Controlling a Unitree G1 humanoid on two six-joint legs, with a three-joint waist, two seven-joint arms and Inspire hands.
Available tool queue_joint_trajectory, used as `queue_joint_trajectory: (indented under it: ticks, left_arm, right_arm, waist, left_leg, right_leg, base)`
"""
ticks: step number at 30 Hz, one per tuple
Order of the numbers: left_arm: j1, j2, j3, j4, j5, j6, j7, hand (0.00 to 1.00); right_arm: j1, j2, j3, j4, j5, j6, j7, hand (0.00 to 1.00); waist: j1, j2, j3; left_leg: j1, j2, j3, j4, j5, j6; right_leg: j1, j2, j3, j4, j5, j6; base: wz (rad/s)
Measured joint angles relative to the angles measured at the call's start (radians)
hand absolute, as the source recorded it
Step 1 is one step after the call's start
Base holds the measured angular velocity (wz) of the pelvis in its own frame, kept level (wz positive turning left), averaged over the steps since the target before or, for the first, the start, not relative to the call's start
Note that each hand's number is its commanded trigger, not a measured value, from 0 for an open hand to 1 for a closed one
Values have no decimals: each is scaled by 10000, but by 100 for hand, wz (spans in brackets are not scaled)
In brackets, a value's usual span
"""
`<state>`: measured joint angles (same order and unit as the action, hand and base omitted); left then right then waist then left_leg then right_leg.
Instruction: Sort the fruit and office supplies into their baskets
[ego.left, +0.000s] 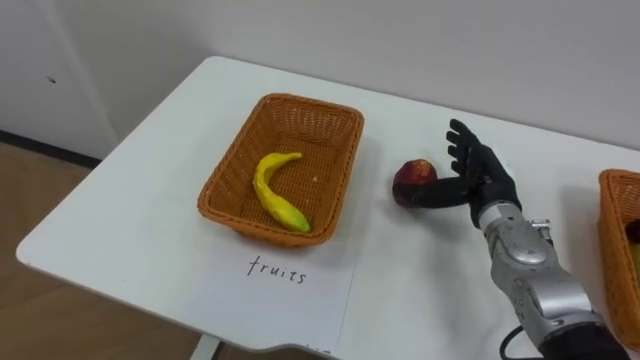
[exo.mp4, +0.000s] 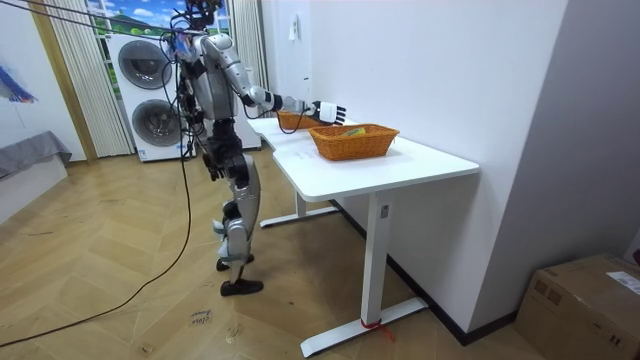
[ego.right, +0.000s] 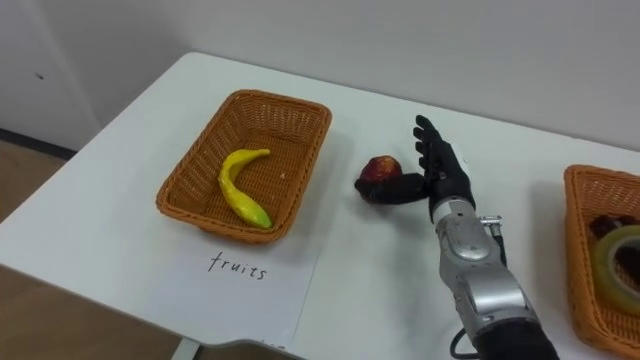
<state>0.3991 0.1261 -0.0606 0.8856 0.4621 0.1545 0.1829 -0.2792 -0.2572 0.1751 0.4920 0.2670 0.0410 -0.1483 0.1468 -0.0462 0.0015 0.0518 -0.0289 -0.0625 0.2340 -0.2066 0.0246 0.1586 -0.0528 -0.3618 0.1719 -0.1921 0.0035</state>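
Robot stands at the table's end, at the room view's left, right arm reaching over the white table (ego.left: 140, 200).

Right hand (ego.left: 482, 178), centre-right of frame: open, fingers straight and raised, thumb against the red apple (ego.left: 412, 181). The apple lies on the tabletop, just beside the wicker basket (ego.left: 236, 150) at centre-left.

That basket holds one banana (ego.left: 277, 190). A handwritten paper sheet (ego.left: 285, 290) lies below it.

Second wicker basket (ego.right: 578, 250) at the right edge contains a tape roll (ego.right: 622, 258).
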Motion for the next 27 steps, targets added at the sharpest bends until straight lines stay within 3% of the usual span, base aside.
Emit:
queue_joint_trajectory:
  ticks: [27]
  left_arm:
    - [53, 104, -18, 0, -3, 106, -792, 0]
  right_arm:
    - [64, 4, 93, 530, -379, -2, 636, 0]
  waist:
    - [24, -179, 71]
  left_leg:
    - [100, -23, -49, 94, 1, 1]
  right_leg:
    - [169, -5, -7, -17, -19, 4]
  base:
    - [0]
